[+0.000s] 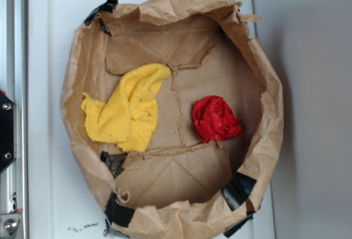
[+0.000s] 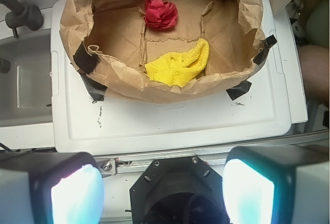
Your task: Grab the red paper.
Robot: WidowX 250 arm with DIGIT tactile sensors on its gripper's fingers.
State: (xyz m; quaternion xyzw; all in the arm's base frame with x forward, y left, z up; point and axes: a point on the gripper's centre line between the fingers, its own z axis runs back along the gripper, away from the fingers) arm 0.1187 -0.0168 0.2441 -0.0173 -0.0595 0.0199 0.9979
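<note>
The red paper (image 1: 215, 119) sits alone on the floor of the bag (image 1: 269, 140) (taped open so its walls stay up), well apart from the yellow cloth (image 1: 126, 110), while the tool (image 2: 162, 195) waits wide open, empty, outside the bag.

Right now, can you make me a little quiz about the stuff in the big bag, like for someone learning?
1. True or false: the red paper lies on top of the yellow cloth.
2. What holds both of them: A, a metal bowl; B, a brown paper bag; C, a bucket?
3. Fill in: the gripper is ____ and touches nothing.

Key: 1 false, they lie apart. 2 B. 3 open.
</note>
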